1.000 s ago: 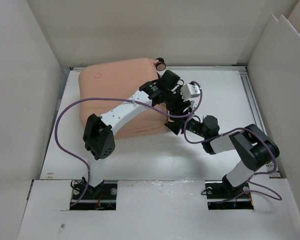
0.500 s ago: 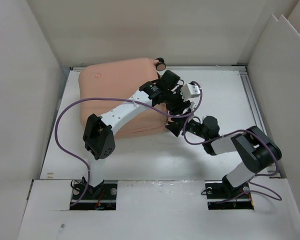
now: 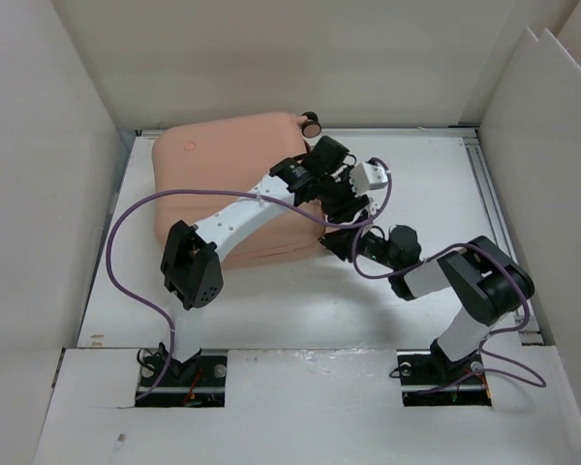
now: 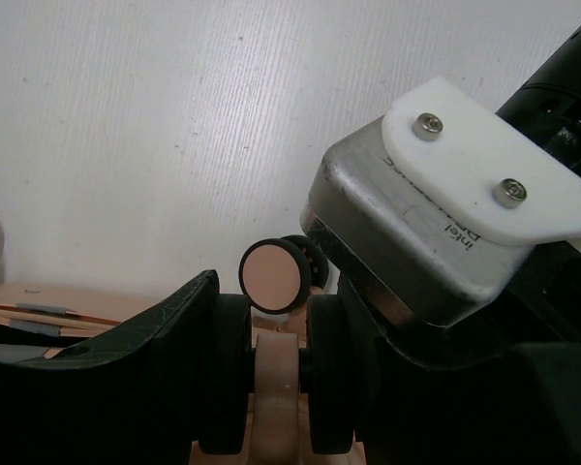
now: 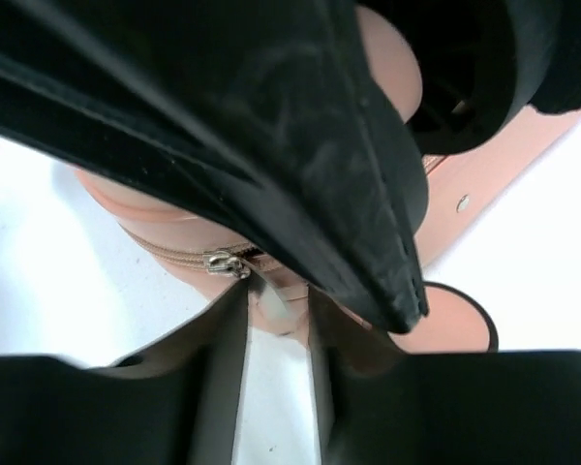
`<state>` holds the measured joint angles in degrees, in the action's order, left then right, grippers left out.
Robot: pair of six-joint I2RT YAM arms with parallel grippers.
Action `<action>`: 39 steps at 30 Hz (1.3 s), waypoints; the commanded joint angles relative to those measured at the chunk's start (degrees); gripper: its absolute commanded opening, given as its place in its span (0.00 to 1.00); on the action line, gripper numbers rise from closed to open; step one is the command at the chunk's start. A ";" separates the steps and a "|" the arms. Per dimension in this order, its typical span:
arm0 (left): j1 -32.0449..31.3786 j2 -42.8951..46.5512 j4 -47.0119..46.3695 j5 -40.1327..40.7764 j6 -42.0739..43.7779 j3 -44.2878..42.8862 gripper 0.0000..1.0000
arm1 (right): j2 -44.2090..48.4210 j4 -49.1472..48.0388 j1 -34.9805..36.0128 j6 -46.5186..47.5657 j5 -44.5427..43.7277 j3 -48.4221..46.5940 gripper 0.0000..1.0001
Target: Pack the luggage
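Top external: luggage (image 3: 213, 165) lies flat, lid down, on table (image 3: 416, 174). Peach-pink hard shell, rounded corners, small black wheels at its right end. Both grippers sit at the luggage's near-right corner. Left gripper (image 4: 276, 387) is clamped on a caster (image 4: 225, 373) there, jaws either side of the twin wheel. Right gripper (image 5: 276, 325) is at the luggage's zip line w/ the zip pull (image 5: 271, 302) betw its fingers. Gap is narrow; can't tell if it's actually pinched. Handling, prob: shell stiff + smooth, slippery for pads, light enough to skid when tugged. Best hold is hardware, i.e. wheel or zip tab. Tab is small and thin, easy to lose.
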<state>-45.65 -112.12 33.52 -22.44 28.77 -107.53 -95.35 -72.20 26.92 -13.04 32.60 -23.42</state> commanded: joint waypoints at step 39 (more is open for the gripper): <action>0.30 5.15 1.29 0.90 -0.12 -2.60 0.00 | -0.19 -4.44 1.56 -2.34 2.38 -2.51 0.14</action>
<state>-45.65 -112.12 34.11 -22.24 29.28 -107.53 -95.31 -73.34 27.70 -15.20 32.51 -23.09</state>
